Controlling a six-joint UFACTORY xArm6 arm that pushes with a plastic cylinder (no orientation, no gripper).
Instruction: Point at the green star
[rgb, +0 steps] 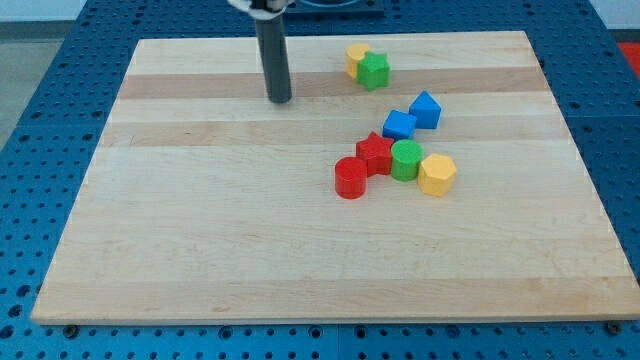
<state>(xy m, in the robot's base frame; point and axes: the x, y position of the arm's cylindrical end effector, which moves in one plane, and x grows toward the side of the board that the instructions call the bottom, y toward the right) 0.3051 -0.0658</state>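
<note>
My tip (279, 99) is down on the wooden surface (200, 240), bare rod, no hand fitted, holding nothing. Green star (375, 70) sits well apart at its 3 o'clock, slightly up, touching a yellow block (356, 58) at the star's 10 o'clock. Lower cluster: two blue blocks (400, 124) (426, 108), red star (375, 151), red cylinder (350, 178), green cylinder (405, 159), yellow hexagonal block (437, 174).
</note>
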